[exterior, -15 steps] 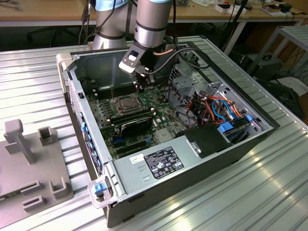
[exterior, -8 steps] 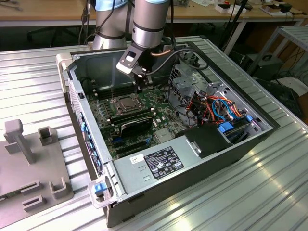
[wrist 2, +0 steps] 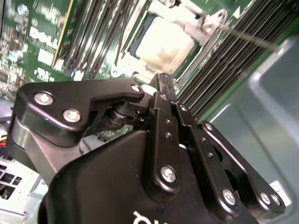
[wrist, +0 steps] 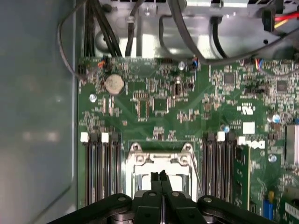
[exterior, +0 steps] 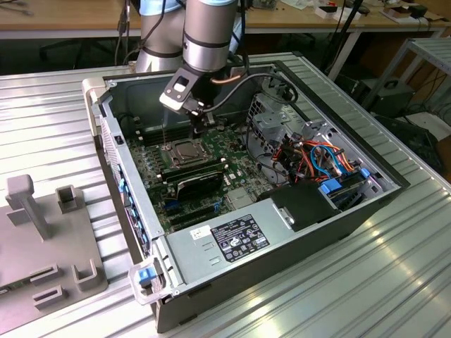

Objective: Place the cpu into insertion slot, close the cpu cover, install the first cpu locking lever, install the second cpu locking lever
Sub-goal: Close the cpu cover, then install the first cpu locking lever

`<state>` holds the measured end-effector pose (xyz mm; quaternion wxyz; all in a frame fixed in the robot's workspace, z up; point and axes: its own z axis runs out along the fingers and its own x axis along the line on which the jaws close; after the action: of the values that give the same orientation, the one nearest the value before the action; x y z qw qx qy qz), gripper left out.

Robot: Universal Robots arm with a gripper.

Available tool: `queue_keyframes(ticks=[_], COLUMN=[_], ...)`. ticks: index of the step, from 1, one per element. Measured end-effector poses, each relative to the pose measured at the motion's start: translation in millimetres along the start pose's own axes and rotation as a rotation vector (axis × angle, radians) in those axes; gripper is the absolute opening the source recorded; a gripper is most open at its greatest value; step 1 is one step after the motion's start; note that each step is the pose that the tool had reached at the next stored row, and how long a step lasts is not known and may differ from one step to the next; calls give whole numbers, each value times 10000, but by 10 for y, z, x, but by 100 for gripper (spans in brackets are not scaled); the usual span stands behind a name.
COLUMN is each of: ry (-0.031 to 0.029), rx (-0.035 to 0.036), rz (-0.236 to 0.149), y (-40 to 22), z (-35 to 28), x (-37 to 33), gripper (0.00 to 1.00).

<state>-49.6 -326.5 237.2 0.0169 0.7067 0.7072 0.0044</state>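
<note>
We see a green circuit board [exterior: 149,169], orange, blue and red cables [exterior: 320,158] toward the exterior view's right, a silver-grey square metal chip [wrist 2: 166,44], its silvery metal cover frame [wrist: 132,161], and a matte black gripper [wrist: 159,174].

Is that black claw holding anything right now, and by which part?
Nothing is held: the black end effector has its fingertips shut together, empty, above the silver-grey square cpu.
</note>
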Motion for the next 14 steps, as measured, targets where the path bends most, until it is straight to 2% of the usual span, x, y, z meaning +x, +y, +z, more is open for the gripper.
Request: queue_keyframes(ticks=[3, 7, 14], ry=[0, 1, 15], rx=[6, 28, 28], rz=[-1, -1, -1], y=[-86, -165, -177], z=[2, 10, 11], x=[0, 1, 1], gripper=[11, 11, 11])
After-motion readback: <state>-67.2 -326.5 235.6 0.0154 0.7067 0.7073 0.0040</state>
